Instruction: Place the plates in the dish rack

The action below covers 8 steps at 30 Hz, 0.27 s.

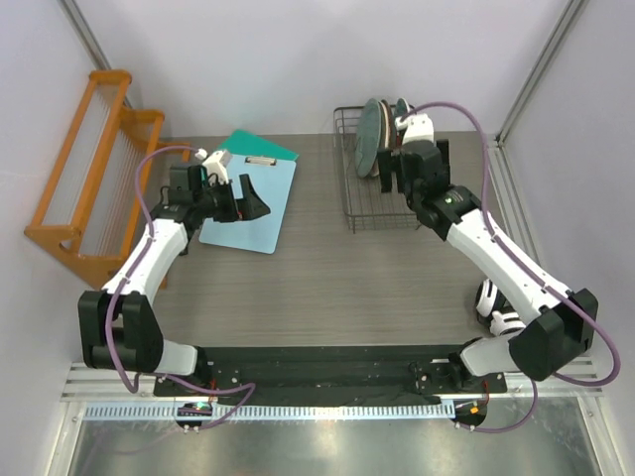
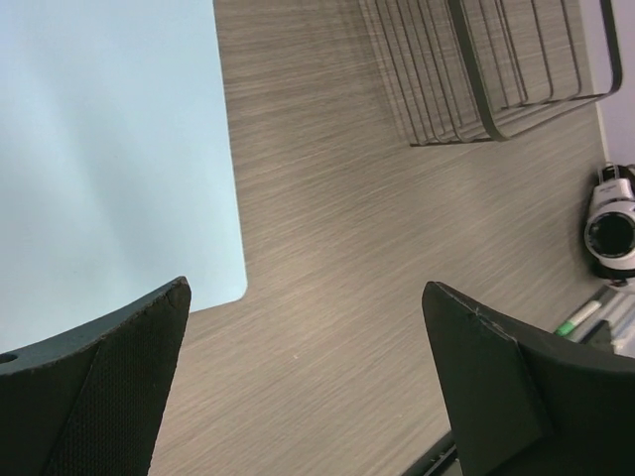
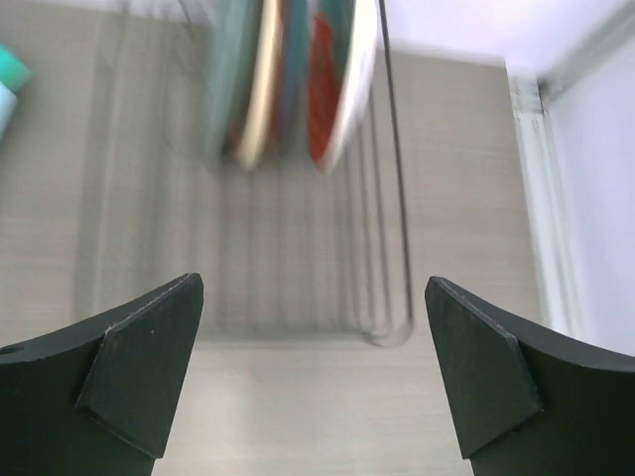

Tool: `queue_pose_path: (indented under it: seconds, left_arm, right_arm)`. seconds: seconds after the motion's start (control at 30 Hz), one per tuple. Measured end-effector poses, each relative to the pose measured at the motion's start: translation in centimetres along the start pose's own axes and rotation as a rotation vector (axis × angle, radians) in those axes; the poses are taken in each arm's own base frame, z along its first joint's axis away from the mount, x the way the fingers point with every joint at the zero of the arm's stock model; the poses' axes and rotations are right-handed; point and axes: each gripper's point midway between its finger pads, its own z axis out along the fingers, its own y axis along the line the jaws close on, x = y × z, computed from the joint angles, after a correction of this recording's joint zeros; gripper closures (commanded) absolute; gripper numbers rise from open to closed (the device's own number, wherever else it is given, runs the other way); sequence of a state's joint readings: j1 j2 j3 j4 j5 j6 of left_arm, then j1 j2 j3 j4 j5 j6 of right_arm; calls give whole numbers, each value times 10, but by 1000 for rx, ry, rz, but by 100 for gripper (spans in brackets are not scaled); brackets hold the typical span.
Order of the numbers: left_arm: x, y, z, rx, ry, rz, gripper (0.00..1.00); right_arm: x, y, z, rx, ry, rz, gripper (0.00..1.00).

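Round ceramic plates (image 1: 371, 134) stood upright in the dark wire dish rack (image 1: 369, 220). The right gripper (image 3: 315, 288) near it and left gripper (image 2: 306, 288), well away, both gaped wide, empty.

Left claw (image 2: 306, 288) wide open, nothing between the fingers (image 2: 99, 387), only bare grey wood-grain surface (image 2: 327, 258). Light blue clipboard (image 2: 109, 149) fills upper left, rounded corner just beside the left finger. Dish rack (image 2: 476, 69) wires top right, this part holding nothing. White-and-black robot part (image 2: 615, 223) at right edge.
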<state>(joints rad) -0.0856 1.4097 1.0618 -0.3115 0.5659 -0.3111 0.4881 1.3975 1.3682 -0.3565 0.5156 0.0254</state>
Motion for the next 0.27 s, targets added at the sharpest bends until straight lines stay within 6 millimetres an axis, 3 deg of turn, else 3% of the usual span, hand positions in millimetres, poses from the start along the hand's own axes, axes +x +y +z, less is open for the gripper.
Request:
queue_pose_path:
  seconds: [0.17,0.27]
  left_arm:
    - [-7,2,-8,-32,-33,76,1]
    - [-13,1,-15,-49,-59,115,1]
  right_arm:
    - [83,-19,-9,39,173,-163,0]
    - [117,-28,-19,35,240,-225,0]
